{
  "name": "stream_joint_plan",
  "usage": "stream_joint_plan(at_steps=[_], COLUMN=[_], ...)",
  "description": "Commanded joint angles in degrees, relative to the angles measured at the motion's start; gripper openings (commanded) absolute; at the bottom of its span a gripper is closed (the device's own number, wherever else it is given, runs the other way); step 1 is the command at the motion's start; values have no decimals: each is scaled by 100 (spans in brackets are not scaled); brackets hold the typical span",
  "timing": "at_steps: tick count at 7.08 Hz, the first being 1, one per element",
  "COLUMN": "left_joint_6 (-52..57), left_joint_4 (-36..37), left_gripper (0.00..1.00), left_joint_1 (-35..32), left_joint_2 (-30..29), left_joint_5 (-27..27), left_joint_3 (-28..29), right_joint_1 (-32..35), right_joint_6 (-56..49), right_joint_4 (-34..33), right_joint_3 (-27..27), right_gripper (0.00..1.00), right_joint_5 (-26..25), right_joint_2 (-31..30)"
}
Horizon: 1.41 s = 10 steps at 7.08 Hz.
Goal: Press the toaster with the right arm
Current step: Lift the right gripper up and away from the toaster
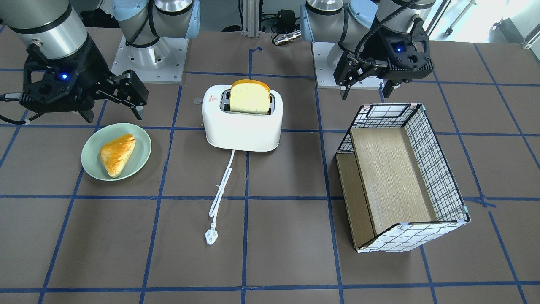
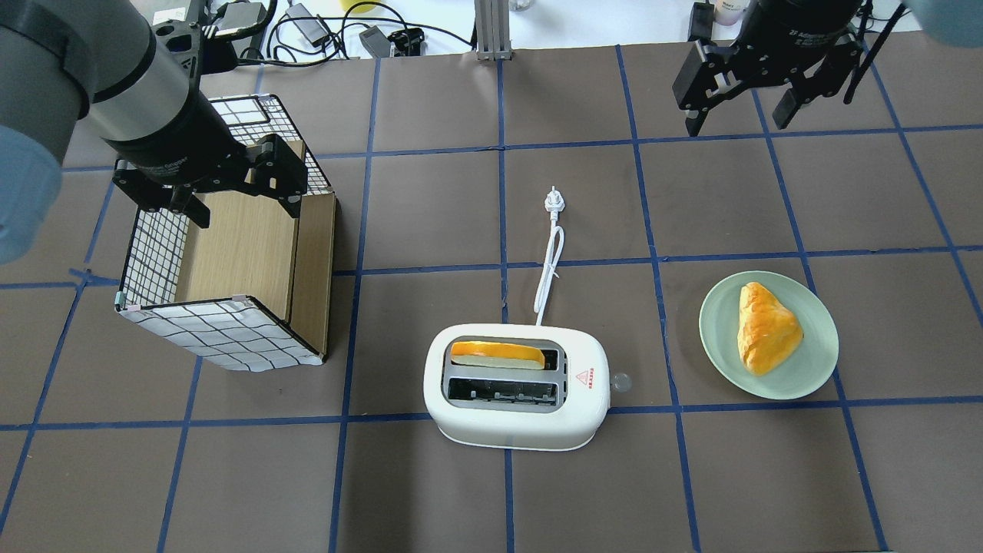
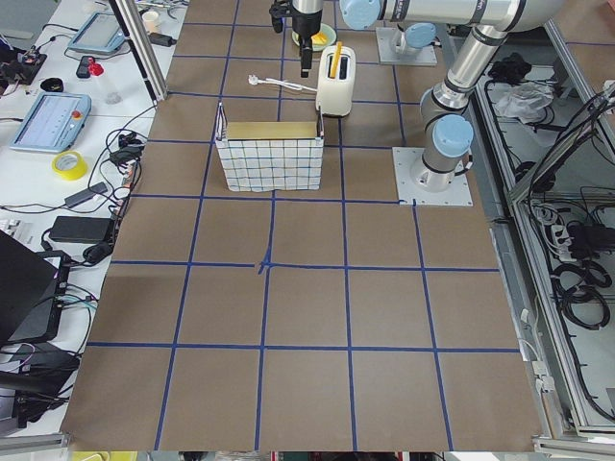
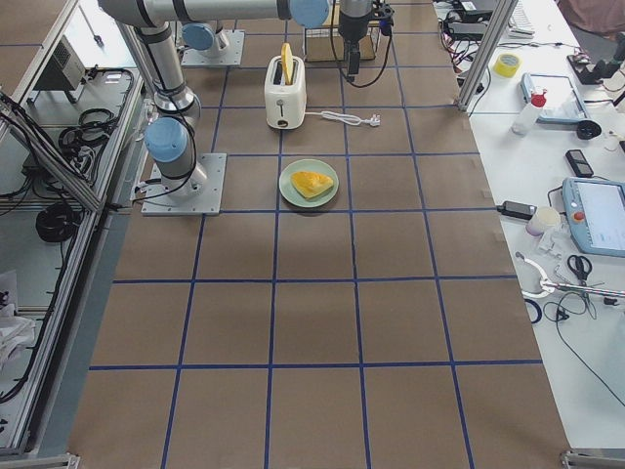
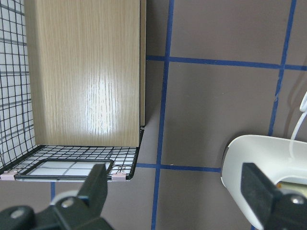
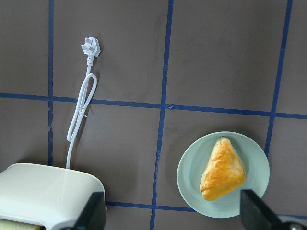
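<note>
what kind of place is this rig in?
Likely a robotics lab, not a kitchen: brown tabletop gridded with blue tape, grey teach pendant with red button alongside, black power brick at the table's edge.

Toaster point(image 2: 516, 432) centre, bread slice point(image 2: 497, 354) in it; basket point(image 2: 223, 336) left, plate point(image 2: 814, 365) right.

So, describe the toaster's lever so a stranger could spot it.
Find the white rounded plastic toaster mid-table. On its end facing the pale green round plate, a small round lever knob sticks out. It alone is see-through, beside the red triangle sticker.
</note>
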Motion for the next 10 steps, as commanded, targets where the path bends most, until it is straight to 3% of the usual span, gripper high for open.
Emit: stream_joint_plan(at_steps=[1, 5, 7, 8, 10], left_joint_6=[0, 0, 0, 0, 0], left_joint_4=[0, 0, 0, 0, 0], left_gripper=[100, 100, 100, 100, 100], left_joint_1=[0, 0, 0, 0, 0], left_joint_2=[1, 1, 1, 1, 1], left_joint_5=[0, 0, 0, 0, 0], left_joint_3=[-1, -1, -1, -1, -1], right_joint_1=[0, -44, -533, -571, -545], right_joint_6=[-112, -295, -1043, -513, 212], right_joint_4=[109, 101, 283, 529, 287], right_joint_3=[-184, -53, -1, 157, 735], right_gripper=[100, 96, 95, 90, 89], right_joint_5=[-83, -22, 57, 93, 128], right_joint_2=[127, 127, 66, -152, -608])
